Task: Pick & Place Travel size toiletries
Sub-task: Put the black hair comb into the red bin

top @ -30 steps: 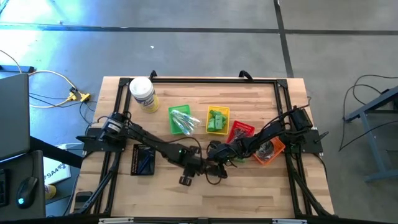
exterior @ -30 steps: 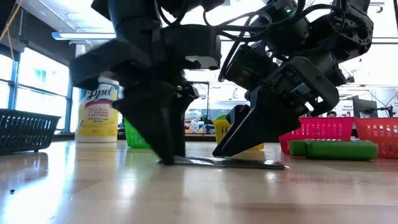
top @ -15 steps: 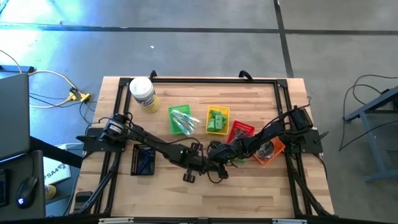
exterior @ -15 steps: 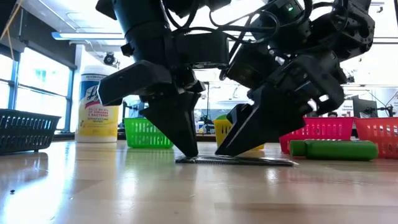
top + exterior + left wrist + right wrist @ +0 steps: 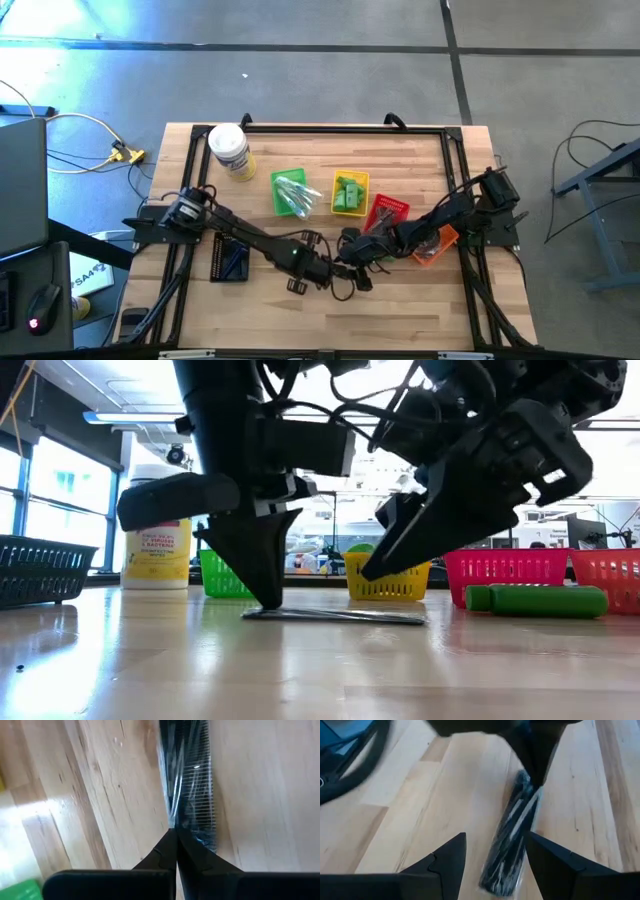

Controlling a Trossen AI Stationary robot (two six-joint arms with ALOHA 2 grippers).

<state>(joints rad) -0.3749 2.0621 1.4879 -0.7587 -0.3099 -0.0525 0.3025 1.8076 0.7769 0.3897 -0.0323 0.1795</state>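
A dark comb sealed in a clear packet (image 5: 335, 616) lies flat on the table (image 5: 400, 310), near the front edge and about midway across. The left gripper (image 5: 174, 836) has its jaws pinched shut on one end of the packet, fingertips down at the wood; its arm reaches in low from the table's left side, wrist bent so the fingers point steeply down. The right gripper (image 5: 495, 851) hovers just above the packet's other end, jaws open and straddling it without touching; its arm stretches across from the right edge, angled down. The packet's long axis runs roughly left to right across the table, between the two grippers. Behind stand green (image 5: 290, 192), yellow (image 5: 350, 193), red (image 5: 386, 212) and orange (image 5: 438, 243) baskets, with a green tube (image 5: 545, 600) lying nearby.
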